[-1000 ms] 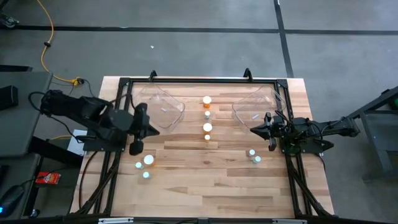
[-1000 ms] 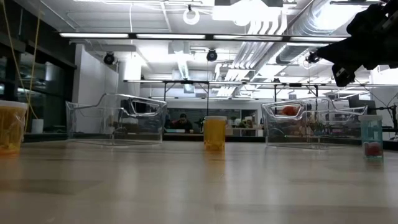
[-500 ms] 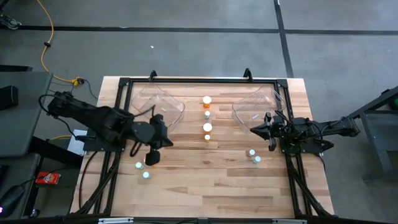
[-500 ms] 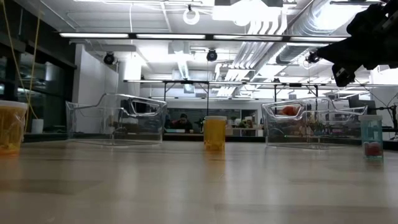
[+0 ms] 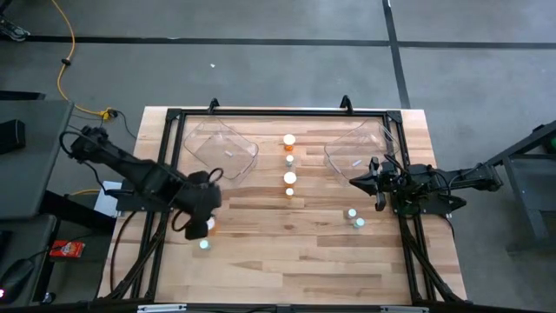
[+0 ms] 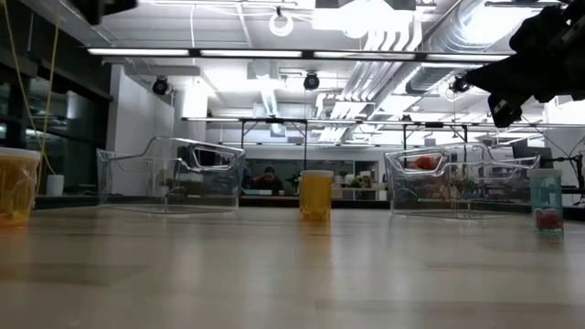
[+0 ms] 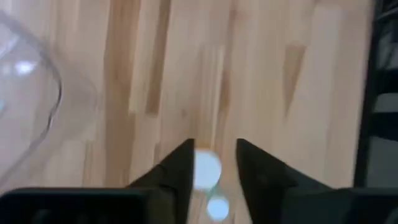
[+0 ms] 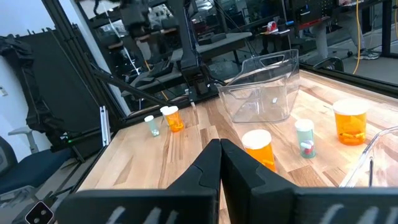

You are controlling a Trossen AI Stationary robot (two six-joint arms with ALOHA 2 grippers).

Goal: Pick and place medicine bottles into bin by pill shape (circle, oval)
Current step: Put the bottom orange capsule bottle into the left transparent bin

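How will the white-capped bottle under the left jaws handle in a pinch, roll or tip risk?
The white-capped bottle is a small upright cylinder, so it probably tips on an off-centre nudge and rolls once down. It looks like smooth plastic, so likely light and a bit slippery. The left gripper has its jaws slightly parted well above the cap; the smaller bottle beside it could get knocked.

pill shapes unreadable, left bin (image 7: 25, 93) cut off
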